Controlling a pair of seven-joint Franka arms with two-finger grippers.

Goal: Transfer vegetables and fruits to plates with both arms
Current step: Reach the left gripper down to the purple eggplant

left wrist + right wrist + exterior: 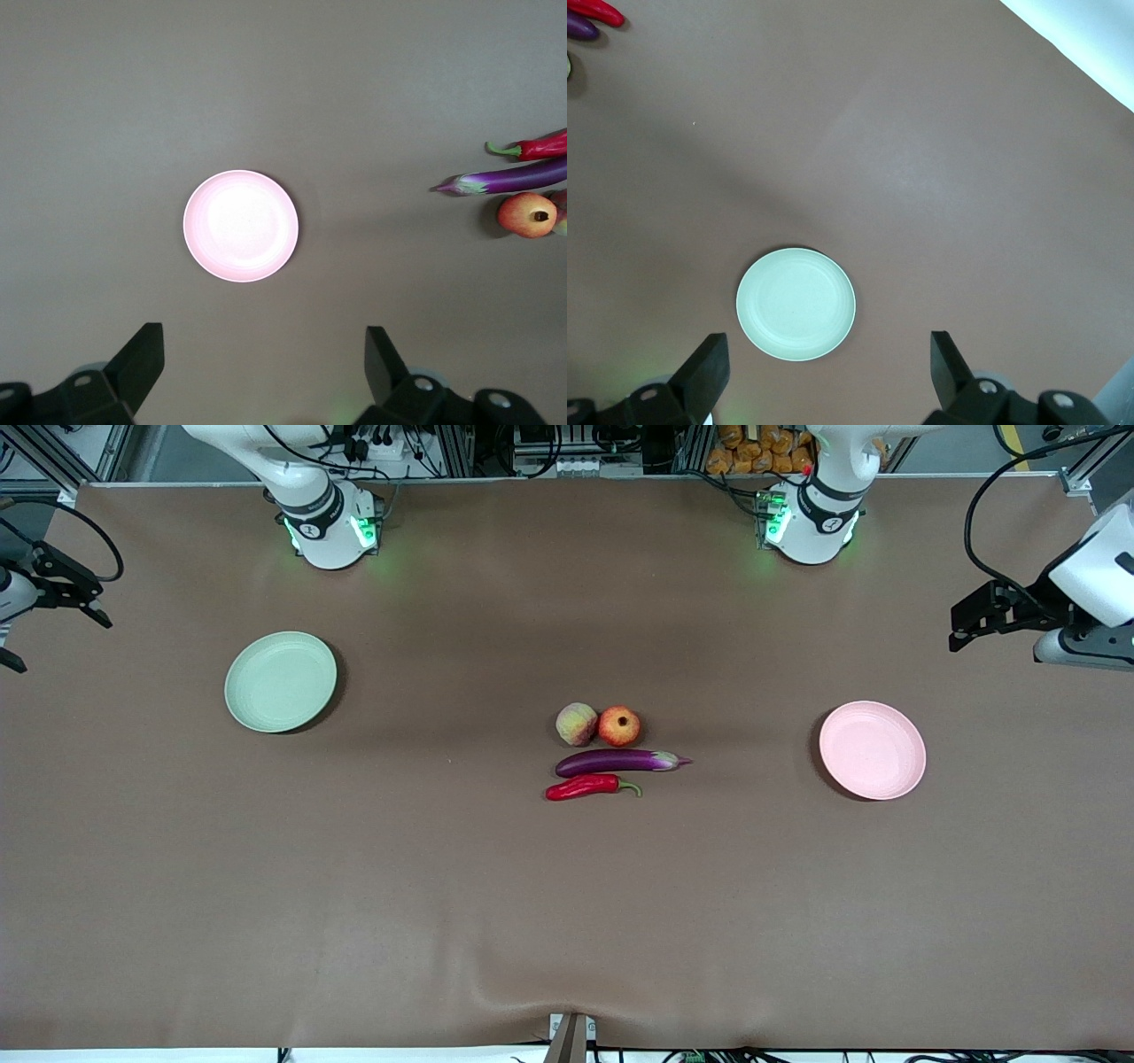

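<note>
Meanwhile both tools, left tool (257, 372) and right tool (824, 372), hang spread, holding nothing.

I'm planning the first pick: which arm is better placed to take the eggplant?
Probably left: the eggplant lies nearer the pink plate at the left arm's end, where the open left gripper hangs.

In the left wrist view the peach (562, 223) is nearly all cut off at the edge, and the chili (537, 146) and eggplant (514, 177) lose their far ends. The right wrist view shows only tips of both.
</note>
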